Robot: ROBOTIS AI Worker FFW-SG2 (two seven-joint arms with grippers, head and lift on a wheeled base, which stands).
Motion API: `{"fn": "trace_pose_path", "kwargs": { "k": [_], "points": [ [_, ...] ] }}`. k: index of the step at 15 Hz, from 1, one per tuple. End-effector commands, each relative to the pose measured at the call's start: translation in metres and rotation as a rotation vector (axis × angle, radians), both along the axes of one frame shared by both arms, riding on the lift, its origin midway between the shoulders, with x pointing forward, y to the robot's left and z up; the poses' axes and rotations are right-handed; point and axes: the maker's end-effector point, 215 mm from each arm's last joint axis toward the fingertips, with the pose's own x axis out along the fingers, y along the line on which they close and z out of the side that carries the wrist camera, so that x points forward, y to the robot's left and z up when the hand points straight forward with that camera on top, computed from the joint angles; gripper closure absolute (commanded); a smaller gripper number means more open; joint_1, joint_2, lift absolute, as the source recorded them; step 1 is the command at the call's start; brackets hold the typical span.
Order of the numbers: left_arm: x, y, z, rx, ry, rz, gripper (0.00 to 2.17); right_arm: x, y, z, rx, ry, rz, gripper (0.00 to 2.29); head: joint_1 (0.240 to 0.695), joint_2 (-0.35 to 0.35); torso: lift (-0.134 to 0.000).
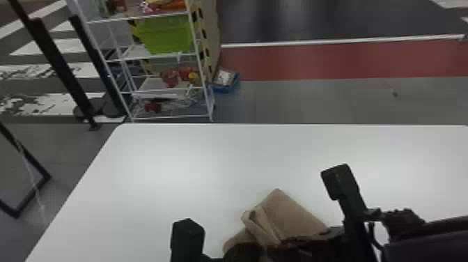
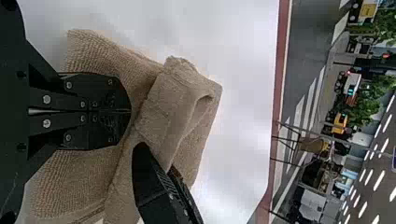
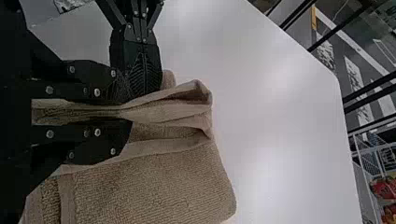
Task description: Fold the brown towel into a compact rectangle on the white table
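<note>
At the bottom of the head view are my left gripper (image 1: 243,252) and, to its right, my right gripper (image 1: 310,240), both against the bunched brown towel (image 1: 289,212). In the left wrist view my left gripper (image 2: 128,111) has its fingers closed together over the towel (image 2: 88,177), with no cloth visible between them. The right wrist view has my right gripper (image 3: 125,113) shut on a raised fold of the towel (image 3: 159,186); the left gripper stands right beside that fold. A broad flap lies on the other side of the right gripper.
The white table (image 1: 167,167) extends beyond and to the left of the towel. Past its far edge stands a white wire shelf (image 1: 167,89) with a green bin (image 1: 165,35). Black stands (image 1: 62,66) are on the floor at the left.
</note>
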Motion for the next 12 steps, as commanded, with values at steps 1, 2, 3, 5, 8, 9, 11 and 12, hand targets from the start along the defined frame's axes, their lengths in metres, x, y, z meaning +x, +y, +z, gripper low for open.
{"fn": "trace_pose_path", "kwargs": {
  "k": [1, 2, 3, 5, 8, 9, 11, 12],
  "points": [
    [-0.001, -0.001, 0.0, -0.002, -0.003, -0.001, 1.73, -0.006, 0.004, -0.003, 0.029, 0.009, 0.01, 0.05, 0.695, 0.148, -0.123],
    [-0.002, -0.001, 0.001, -0.003, -0.006, -0.001, 1.73, -0.01, 0.006, 0.006, 0.065, 0.0, 0.013, 0.05, 0.695, 0.149, -0.123],
    [-0.002, -0.001, 0.003, -0.005, -0.01, -0.001, 1.73, -0.015, 0.008, 0.015, 0.102, 0.005, 0.012, 0.05, 0.695, 0.154, -0.123],
    [-0.005, -0.001, 0.002, -0.006, -0.007, -0.003, 1.73, -0.027, 0.009, 0.038, 0.204, 0.017, 0.012, 0.05, 0.695, 0.162, -0.123],
    [-0.003, 0.003, 0.007, -0.003, -0.016, 0.004, 1.73, -0.034, -0.008, 0.066, 0.347, 0.055, -0.027, 0.05, 0.695, 0.172, -0.123],
    [-0.001, 0.009, 0.012, 0.0, -0.025, 0.014, 1.72, -0.033, -0.016, 0.065, 0.353, 0.06, -0.048, 0.05, 0.695, 0.17, -0.123],
    [0.004, 0.025, 0.023, 0.005, -0.046, 0.041, 1.7, -0.032, -0.028, 0.068, 0.383, 0.063, -0.076, 0.07, 0.695, 0.149, -0.123],
    [0.006, 0.034, 0.029, 0.008, -0.057, 0.054, 1.64, -0.03, -0.034, 0.07, 0.397, 0.056, -0.09, 0.1, 0.695, 0.145, -0.123]
  ]
}}
